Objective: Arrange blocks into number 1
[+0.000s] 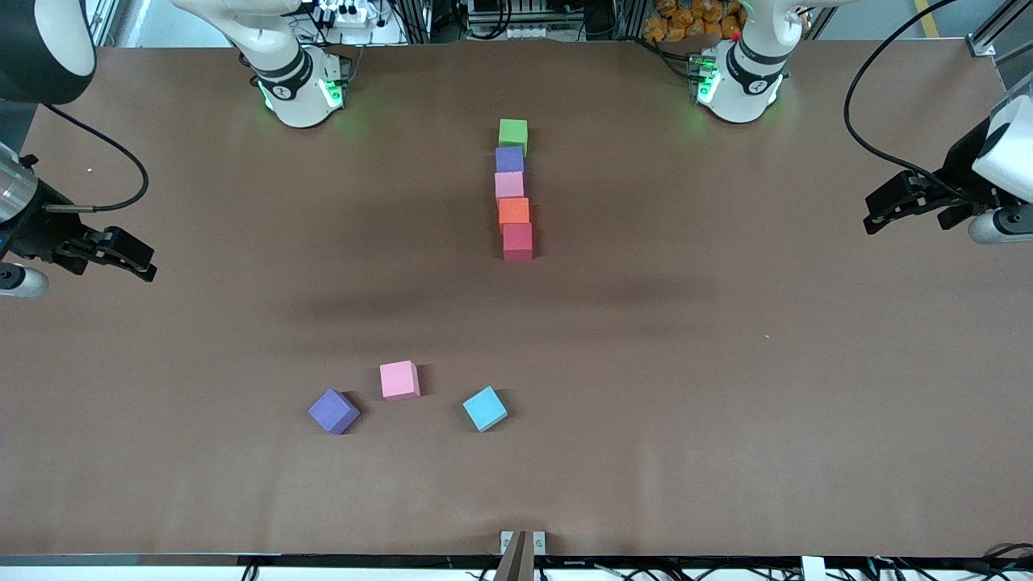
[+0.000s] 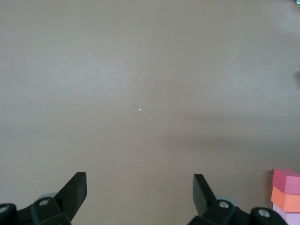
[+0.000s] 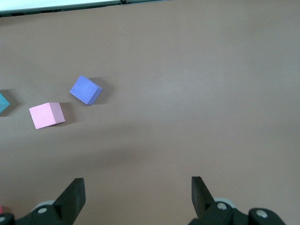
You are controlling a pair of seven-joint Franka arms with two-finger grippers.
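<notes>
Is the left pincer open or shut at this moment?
Open. In the left wrist view the left pincer has its two fingers standing wide apart with only bare table between them; it holds nothing.

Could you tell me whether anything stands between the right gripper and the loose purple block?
Nothing visible does. The right gripper waits open at the right arm's end of the table, and only bare table lies between it and the loose purple block. The loose pink block sits beside that block, apart from it.
</notes>
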